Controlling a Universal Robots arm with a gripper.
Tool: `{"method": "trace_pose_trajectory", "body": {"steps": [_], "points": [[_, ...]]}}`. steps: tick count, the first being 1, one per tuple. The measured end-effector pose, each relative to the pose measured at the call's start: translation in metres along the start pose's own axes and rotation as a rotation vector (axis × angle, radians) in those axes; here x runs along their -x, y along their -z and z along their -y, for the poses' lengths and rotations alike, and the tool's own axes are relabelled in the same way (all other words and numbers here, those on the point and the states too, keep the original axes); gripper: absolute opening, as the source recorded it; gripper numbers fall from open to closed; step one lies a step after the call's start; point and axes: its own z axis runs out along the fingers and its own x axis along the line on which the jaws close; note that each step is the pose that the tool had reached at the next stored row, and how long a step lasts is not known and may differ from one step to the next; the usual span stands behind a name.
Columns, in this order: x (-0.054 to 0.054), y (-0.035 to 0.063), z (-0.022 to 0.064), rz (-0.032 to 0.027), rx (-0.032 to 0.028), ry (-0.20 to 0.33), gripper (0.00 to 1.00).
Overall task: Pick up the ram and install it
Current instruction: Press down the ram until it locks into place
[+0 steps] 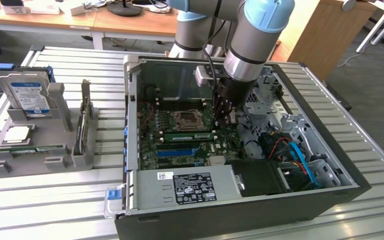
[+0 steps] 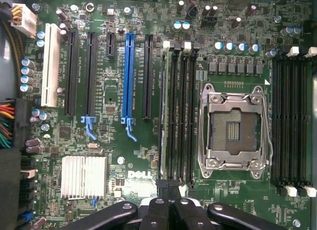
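Observation:
The ram (image 1: pixel 190 135), a narrow green stick, lies along a memory slot just beside the empty processor socket (image 1: pixel 186 120) on the motherboard inside the open computer case. My gripper (image 1: pixel 224 120) hangs inside the case, close above the ram's end on the exterior view's right. In the wrist view my gripper (image 2: pixel 168 186) is shut, its black fingertips (image 2: pixel 162 186) pressed together over the end of the black memory slots (image 2: pixel 184 116). Nothing shows between the fingertips. Whether they touch the ram I cannot tell.
A grey holder (image 1: pixel 38 162) outside the case on the exterior view's left carries a hard drive (image 1: pixel 25 95), a silver processor chip (image 1: pixel 17 134), an upright dark card (image 1: pixel 83 120) and a green strip (image 1: pixel 35 148). The power supply (image 1: pixel 192 185) and the case walls (image 1: pixel 130 115) hem in the motherboard.

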Motion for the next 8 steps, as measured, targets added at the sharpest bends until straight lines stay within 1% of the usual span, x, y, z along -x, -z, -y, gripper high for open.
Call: {"method": "trace_pose_trajectory", "body": {"steps": [3, 8], "points": [[0.0, -0.0004, 0.0, -0.0001, 0.0, 0.0, 0.11], [-0.0001, -0.0051, 0.0002, -0.0001, -0.0005, 0.0, 0.11]]}}
